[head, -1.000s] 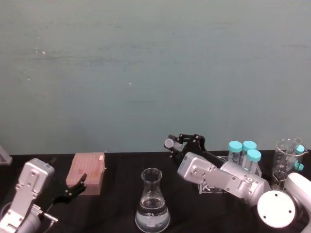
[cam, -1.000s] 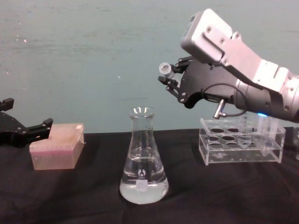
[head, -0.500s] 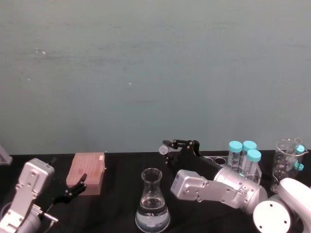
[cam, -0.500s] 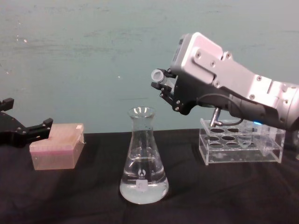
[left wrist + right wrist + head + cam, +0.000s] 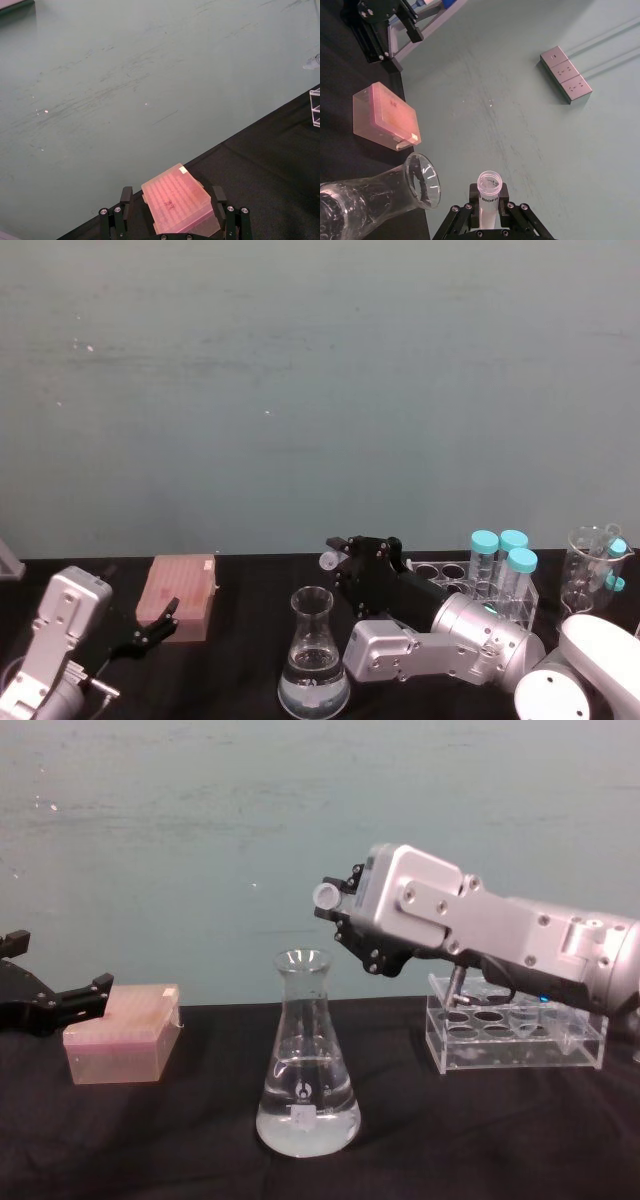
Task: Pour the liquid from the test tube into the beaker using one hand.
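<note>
1. The right tool (image 5: pixel 338 908), clamped on the test tube (image 5: pixel 325 896), has sunk lower and moved leftward.
2. The tilted tube rim hangs just above-right of the conical flask (image 5: pixel 306 1065) mouth, with a gap between them.
3. The left tool (image 5: pixel 70 997) is spread open beside the pink tip box (image 5: pixel 122 1032), well apart from the flask.

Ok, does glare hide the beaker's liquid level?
Chest view: bright glints on the beaker's rim and base, liquid line visible. Right wrist view: reflections streak its neck; the test tube in the right hand shows plainly. Left hand parked by the pink box.
</note>
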### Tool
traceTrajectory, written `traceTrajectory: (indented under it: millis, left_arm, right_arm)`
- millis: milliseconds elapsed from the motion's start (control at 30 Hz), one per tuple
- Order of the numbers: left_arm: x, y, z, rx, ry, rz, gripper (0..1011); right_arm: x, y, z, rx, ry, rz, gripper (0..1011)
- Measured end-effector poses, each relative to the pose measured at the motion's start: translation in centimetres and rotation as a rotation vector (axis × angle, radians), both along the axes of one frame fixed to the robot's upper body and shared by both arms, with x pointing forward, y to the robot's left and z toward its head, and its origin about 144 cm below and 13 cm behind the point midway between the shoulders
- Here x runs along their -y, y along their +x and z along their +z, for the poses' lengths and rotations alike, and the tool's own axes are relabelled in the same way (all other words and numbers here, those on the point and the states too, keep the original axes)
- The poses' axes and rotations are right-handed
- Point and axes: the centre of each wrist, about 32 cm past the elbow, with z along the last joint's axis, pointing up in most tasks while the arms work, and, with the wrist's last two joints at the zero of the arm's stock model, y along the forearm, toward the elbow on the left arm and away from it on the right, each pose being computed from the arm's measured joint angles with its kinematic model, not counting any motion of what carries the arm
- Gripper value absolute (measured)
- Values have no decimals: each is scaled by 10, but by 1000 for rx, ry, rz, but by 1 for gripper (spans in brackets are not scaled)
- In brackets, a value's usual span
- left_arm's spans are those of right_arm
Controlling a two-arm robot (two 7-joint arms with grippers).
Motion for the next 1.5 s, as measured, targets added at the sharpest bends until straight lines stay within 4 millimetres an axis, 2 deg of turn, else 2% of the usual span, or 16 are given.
traceTrajectory:
  millis: [1500]
  left_arm:
    - [0,0,0,0,0,0,1000]
  right_arm:
    - [0,4,-9,123,-77,29,216]
